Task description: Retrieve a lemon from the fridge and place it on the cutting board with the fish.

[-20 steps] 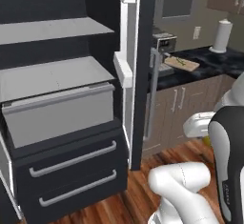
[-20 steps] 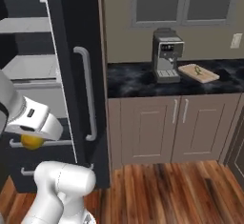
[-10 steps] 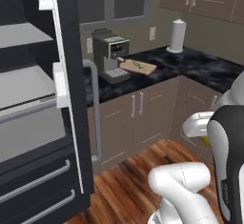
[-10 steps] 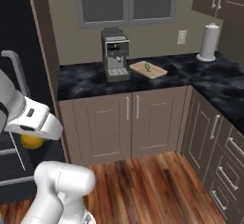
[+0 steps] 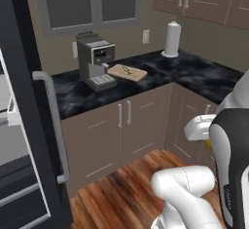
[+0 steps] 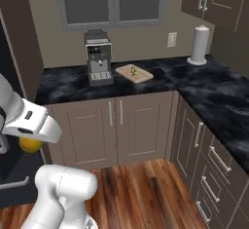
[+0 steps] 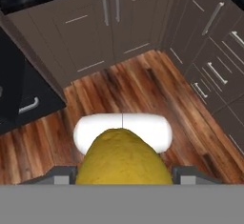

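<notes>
Gripper [image 7: 123, 178] part-open, clamped on lemon [image 7: 123, 158] between the fingers, held low over the wood floor [image 7: 143, 89]. Board [image 6: 134, 72] with fish [image 6: 133, 70] on the counter [image 6: 160, 79], at 3 o'clock of the coffee machine [image 6: 98, 57]. Fridge [image 5: 29, 140] door open at 9 o'clock.

The scene is lit evenly and rather dimly, with no light source to be seen. Soft pale sheen is shown on the dark worktop [image 6: 214, 91] and the wooden floor [image 7: 143, 89]. Shadows are faint. Slight softness is noticed throughout; edges are rendered undistorted.
</notes>
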